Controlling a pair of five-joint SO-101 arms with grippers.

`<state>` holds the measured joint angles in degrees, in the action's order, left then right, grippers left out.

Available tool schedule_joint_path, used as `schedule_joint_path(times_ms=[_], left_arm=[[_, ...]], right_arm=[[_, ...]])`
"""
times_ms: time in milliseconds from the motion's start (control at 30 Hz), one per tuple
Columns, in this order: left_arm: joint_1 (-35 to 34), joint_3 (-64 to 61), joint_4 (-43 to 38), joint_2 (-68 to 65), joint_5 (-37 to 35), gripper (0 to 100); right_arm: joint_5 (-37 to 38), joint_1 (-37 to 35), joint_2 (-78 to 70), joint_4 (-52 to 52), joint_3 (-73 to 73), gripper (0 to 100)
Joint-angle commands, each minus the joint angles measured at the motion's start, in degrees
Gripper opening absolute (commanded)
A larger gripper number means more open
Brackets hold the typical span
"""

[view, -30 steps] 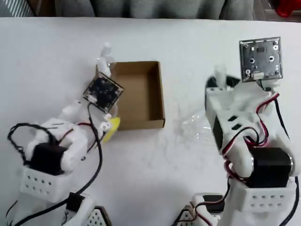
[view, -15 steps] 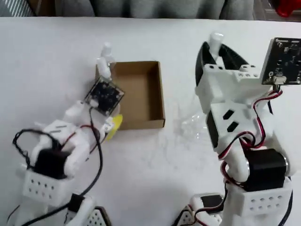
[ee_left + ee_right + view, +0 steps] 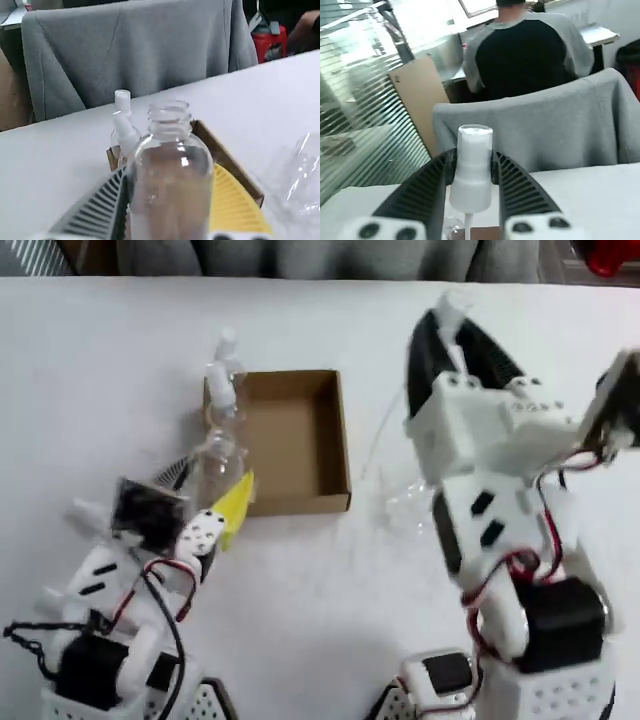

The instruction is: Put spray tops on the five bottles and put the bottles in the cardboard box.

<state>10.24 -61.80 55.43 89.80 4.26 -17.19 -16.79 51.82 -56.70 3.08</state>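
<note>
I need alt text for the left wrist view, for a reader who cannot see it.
The left gripper holds an upright clear plastic bottle with an open, capless neck. Behind it, two bottles with white spray tops stand in the brown cardboard box.

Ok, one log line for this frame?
left gripper: shut on uncapped bottle | right gripper: shut on spray top | two capped bottles: upright in cardboard box

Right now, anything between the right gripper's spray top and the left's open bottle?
Nothing visible blocks it. The cardboard box lies low between spray top and bottle; the bottle's neck is uncapped.
</note>
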Motion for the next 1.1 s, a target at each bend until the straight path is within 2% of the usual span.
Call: schedule_joint_path(times_ms=[0,300,500,667,867,1067], left_arm=[[0.13,0.44,-3.25,3.03,-5.89,2],[0.22,-7.74,-3.52,12.88,-5.80,2],[0.40,-10.02,-3.60,14.81,-5.80,2],[0.40,-13.80,-8.18,14.81,-6.07,2],[0.22,-16.88,-11.43,14.81,-6.15,2],[0.40,-19.25,-13.71,14.81,-6.15,2]], right_arm=[[-0.35,-5.49,2.33,1.36,-0.44,1.5],[-0.35,-13.76,4.97,8.22,5.54,1.5],[0.35,-17.36,8.66,24.04,16.18,1.5],[10.64,-19.12,6.29,37.32,19.87,1.5],[12.22,-23.34,1.10,41.89,17.67,1.5],[11.78,-23.87,-6.37,42.15,13.45,1.5]])
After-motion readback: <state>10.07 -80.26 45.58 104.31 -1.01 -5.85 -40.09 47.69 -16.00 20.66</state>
